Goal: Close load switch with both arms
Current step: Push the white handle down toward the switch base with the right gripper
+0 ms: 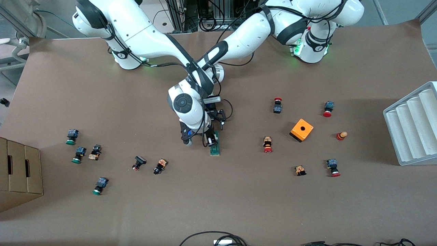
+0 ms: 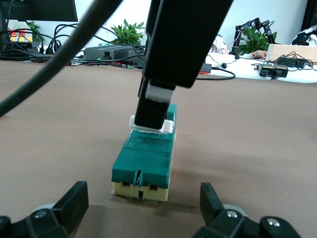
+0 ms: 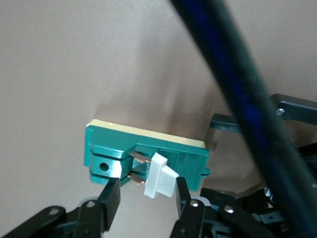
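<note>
The load switch (image 1: 215, 147) is a dark-green bar on a cream base, lying flat at the table's middle. In the left wrist view the load switch (image 2: 143, 163) lies end-on just ahead of my left gripper (image 2: 143, 206), which is open, empty and low at the switch's end farther from the front camera. My right gripper (image 3: 144, 193) stands over the switch (image 3: 114, 148) from above, open. The white block (image 3: 161, 176) lies between its fingers and touches one finger (image 3: 181, 191). That finger also shows on the white block (image 2: 166, 128) in the left wrist view.
An orange box (image 1: 301, 130) and several red-capped push buttons lie toward the left arm's end. Several green-capped buttons lie toward the right arm's end. A grey ribbed tray (image 1: 413, 126) and a cardboard box (image 1: 18, 171) stand at the table's two ends.
</note>
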You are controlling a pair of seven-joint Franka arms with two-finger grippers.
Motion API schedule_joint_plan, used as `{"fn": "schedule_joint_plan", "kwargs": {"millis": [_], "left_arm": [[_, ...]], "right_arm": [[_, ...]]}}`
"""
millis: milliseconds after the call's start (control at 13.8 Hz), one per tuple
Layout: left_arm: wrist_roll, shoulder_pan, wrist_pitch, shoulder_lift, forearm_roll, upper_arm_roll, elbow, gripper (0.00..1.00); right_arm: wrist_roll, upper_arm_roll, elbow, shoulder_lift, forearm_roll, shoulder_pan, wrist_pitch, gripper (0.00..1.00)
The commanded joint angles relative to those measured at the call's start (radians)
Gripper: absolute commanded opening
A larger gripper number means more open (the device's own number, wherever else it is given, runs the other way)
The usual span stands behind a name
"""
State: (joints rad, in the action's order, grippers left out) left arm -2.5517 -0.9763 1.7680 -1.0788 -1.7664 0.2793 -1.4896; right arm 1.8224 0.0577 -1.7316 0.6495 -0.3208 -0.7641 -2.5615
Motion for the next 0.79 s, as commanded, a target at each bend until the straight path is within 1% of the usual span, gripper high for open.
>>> {"fn": "schedule_joint_plan", "kwargs": {"millis": [0, 361, 506, 722], "left_arm": [[-0.056, 0.004, 0.047, -0.076, 0.033, 0.018, 0.019, 1.00], [-0.056, 0.004, 0.047, -0.076, 0.033, 0.018, 0.015, 1.00], [-0.056, 0.004, 0.047, -0.076, 0.033, 0.018, 0.015, 1.00], [-0.058, 0.004, 0.047, -0.076, 0.033, 0.018, 0.019, 1.00]], "right_arm": [[-0.003, 0.007, -0.023, -0.021, -0.030, -0.014, -0.014, 0.54], [-0.006, 0.007, -0.045, -0.021, -0.026, -0.026, -0.028, 0.54], [-0.006, 0.007, -0.077, -0.025, -0.024, -0.032, -0.066, 0.54], [-0.006, 0.007, -0.074, -0.027, -0.026, -0.034, -0.066, 0.53]]}}
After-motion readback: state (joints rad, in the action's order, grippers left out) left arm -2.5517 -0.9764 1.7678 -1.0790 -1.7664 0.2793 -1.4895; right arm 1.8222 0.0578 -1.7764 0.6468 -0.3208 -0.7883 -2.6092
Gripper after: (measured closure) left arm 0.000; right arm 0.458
